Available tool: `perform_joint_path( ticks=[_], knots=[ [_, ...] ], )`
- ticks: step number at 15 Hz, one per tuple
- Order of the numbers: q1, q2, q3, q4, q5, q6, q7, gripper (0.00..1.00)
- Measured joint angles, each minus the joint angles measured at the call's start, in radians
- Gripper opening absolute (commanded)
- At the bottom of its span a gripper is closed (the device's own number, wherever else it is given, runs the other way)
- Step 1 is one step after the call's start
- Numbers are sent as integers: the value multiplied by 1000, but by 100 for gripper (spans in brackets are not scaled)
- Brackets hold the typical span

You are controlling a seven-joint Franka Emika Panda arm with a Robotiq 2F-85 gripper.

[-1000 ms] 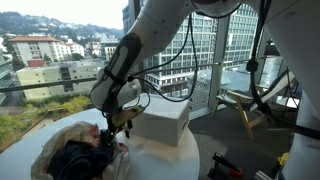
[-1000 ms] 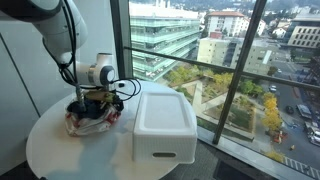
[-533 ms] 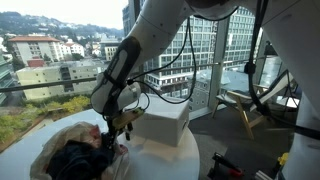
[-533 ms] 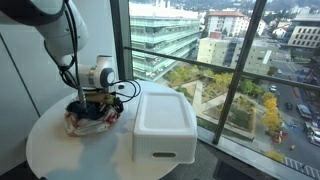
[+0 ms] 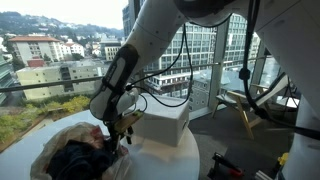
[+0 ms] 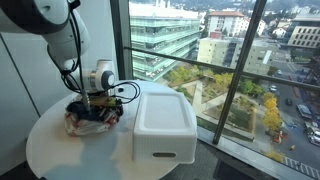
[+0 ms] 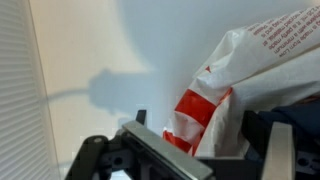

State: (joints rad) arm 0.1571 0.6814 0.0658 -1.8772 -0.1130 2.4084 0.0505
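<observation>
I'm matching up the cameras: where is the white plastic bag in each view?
In an exterior view: lower left, the white plastic bag.
In an exterior view: left of centre, on the table.
Wrist view: right side, red print showing.
Landmark: white box beside it in both exterior views.

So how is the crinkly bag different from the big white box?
The bag is soft and crumpled, with dark stuff inside and red print; the box is smooth, straight-sided and plain white. The bag is smaller and slumps; the box is bigger and stands square with its top closed. The robot's hand is right over the bag, not the box. Both sit on the round white table.
</observation>
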Motion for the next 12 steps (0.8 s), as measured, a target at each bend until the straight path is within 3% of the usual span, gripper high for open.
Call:
perform_joint_path(
  ticks=[8,12],
  knots=[
    [9,9,3,15,-29,-12,-49,6],
    [27,8,-14,26,-58,-37,-30,0]
  ],
)
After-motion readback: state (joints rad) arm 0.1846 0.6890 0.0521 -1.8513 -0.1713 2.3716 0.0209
